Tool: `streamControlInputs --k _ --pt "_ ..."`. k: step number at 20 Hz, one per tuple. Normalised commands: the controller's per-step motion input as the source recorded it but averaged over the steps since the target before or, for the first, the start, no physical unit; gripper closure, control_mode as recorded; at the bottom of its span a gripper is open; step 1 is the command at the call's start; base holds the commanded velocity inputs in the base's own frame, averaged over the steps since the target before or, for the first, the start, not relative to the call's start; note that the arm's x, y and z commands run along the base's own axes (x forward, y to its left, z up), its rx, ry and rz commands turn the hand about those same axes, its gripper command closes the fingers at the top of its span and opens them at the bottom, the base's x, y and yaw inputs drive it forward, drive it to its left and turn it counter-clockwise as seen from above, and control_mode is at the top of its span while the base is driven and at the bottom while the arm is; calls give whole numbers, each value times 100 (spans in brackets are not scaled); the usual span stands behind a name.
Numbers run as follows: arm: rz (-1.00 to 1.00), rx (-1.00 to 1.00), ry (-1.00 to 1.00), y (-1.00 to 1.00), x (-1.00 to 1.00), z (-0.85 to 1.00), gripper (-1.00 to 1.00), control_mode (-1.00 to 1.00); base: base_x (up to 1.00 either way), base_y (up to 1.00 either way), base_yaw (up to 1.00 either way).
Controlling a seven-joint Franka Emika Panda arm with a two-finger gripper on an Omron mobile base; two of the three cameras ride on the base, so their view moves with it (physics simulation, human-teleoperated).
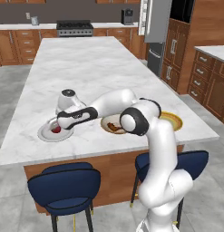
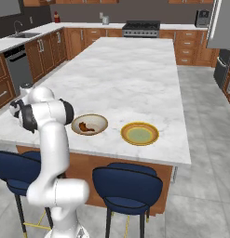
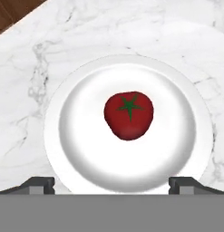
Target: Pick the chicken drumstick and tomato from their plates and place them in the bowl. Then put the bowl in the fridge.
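Observation:
The tomato [image 3: 129, 114], a glossy red ball with a green stem star, lies in the middle of the light grey plate [image 3: 56, 136]. My gripper [image 3: 112, 185] hangs open straight above that plate, its fingertips [image 3: 41, 185] set wide on either side, and it holds nothing. From the left base camera the gripper [image 1: 57, 126] is low over the grey plate [image 1: 45, 134] and the tomato [image 1: 56, 129]. The chicken drumstick [image 2: 86, 127] lies in the tan-rimmed bowl [image 2: 100, 122]. The yellow-rimmed plate [image 2: 140, 133] is bare. The grey fridge [image 1: 156, 27] stands beyond the island's far right corner.
My white wrist joint with a dark round top shows just behind the grey plate in the left base view. Blue stools [image 1: 65, 188] sit under the island's near edge. The marble top [image 1: 86, 68] stretches wide toward the far stove [image 1: 75, 28].

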Motion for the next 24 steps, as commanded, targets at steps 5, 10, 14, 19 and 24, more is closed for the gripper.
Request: streamControlInputs --k 5,10,14,19,24 --pt "0 -5 10 13 14 -42 -100 -100 0 0 0" --pt "0 0 1 15 25 -27 -100 -100 0 0 0" --pt "0 0 0 10 32 -9 -100 -100 0 0 0" --pt "0 0 0 11 28 -4 -100 -100 0 0 0" --pt "0 0 3 10 22 -15 -100 -100 0 0 0"
